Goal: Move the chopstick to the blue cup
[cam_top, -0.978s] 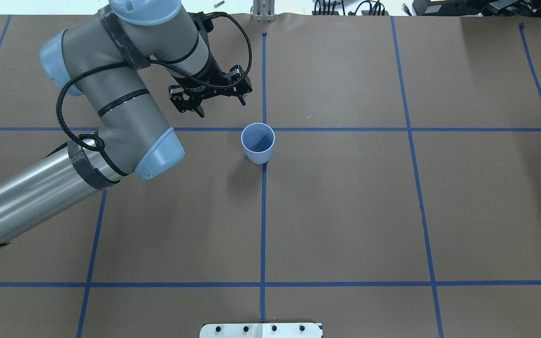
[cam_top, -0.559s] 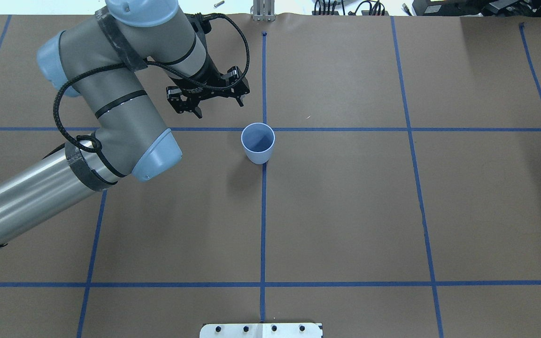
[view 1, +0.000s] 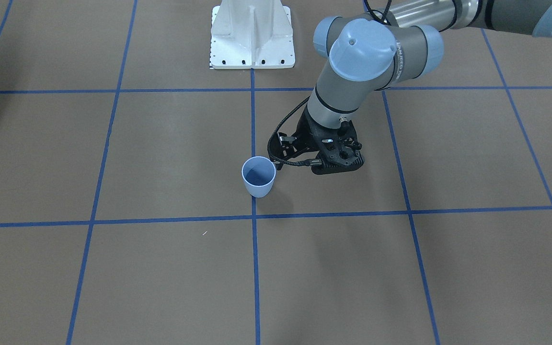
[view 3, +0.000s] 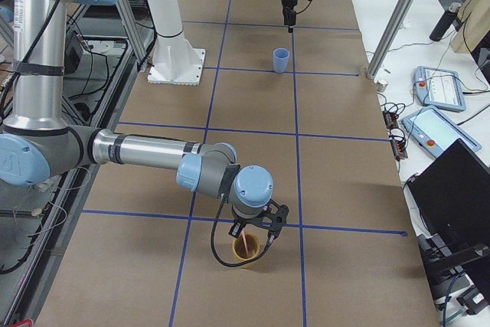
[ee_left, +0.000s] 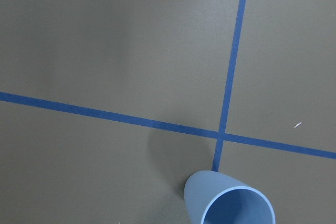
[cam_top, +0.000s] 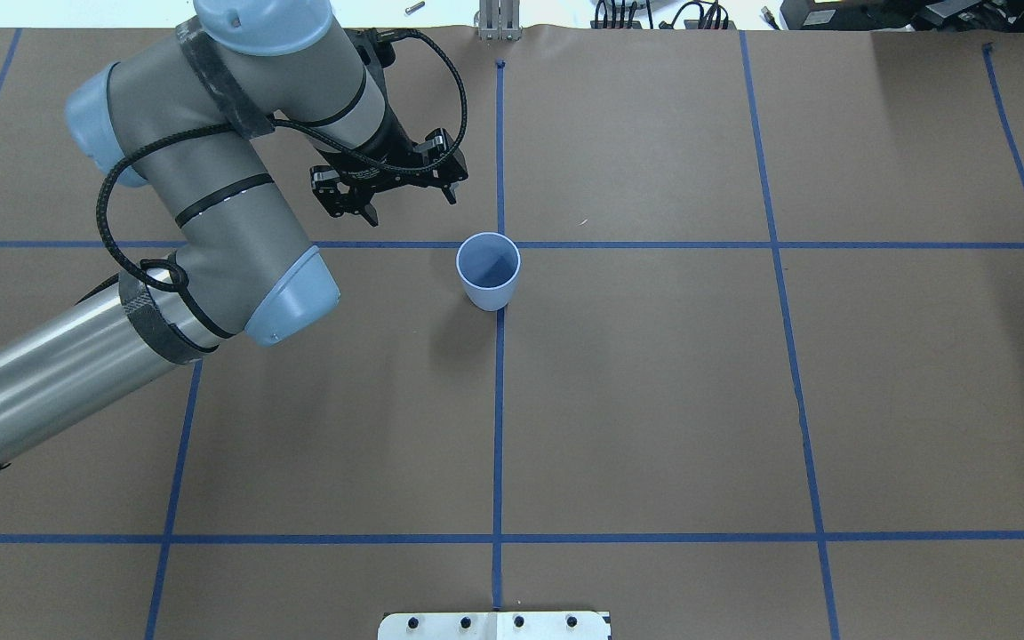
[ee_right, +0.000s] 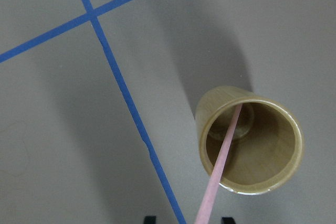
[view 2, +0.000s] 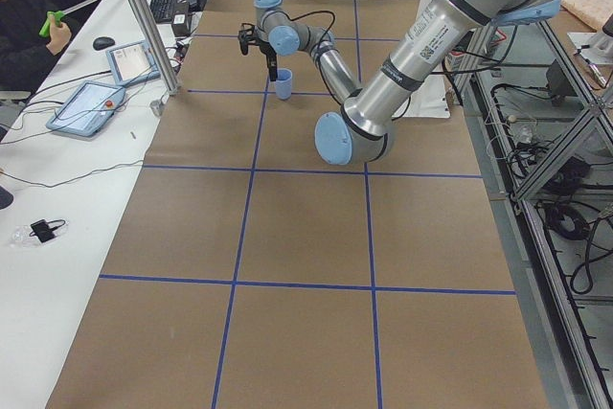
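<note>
Left tool (cam_top: 412, 206) edged away from blue cup (cam_top: 487, 271), jaws apart

Pink chopstick (ee_right: 224, 150) upper end cut off, blue cup (ee_left: 228, 203) partly cropped, right tool (ee_right: 188, 219) barely in frame

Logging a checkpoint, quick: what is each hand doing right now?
Left hand: open, empty, beside the blue cup.
Right hand: open, fingers either side of the chopstick, not yet clamped.
</note>
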`<move>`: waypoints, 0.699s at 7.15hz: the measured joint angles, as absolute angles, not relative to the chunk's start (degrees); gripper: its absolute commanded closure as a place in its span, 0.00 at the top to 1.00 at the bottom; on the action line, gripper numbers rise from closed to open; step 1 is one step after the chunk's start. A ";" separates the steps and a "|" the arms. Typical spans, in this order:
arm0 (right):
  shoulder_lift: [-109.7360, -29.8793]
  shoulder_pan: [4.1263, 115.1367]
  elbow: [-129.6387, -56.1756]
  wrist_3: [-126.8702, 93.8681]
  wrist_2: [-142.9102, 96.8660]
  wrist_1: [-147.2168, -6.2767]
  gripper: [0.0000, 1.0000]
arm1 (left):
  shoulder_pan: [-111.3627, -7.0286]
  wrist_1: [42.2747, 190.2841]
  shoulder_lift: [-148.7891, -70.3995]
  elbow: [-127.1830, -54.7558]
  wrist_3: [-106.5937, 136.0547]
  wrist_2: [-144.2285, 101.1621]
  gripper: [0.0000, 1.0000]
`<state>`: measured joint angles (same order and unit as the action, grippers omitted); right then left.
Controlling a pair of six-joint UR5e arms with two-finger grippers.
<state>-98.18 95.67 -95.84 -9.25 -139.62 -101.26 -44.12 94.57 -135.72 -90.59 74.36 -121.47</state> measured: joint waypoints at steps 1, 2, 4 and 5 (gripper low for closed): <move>-98.18 95.65 -95.86 -9.25 -139.67 -101.25 0.48 | -44.12 94.57 -135.71 -90.61 74.36 -121.46 0.98; -98.19 95.63 -95.85 -9.24 -139.71 -101.25 0.48 | -44.12 94.57 -135.65 -90.63 74.37 -121.46 0.98; -98.18 95.53 -95.94 -9.31 -139.74 -101.23 0.48 | -44.12 94.57 -135.19 -90.75 74.38 -121.41 0.98; -98.13 95.51 -95.95 -9.36 -139.74 -101.20 0.49 | -44.12 94.57 -135.02 -90.77 74.38 -121.35 0.98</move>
<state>-98.13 95.51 -95.95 -9.36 -139.74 -101.20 -44.12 94.57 -135.02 -90.77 74.38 -121.35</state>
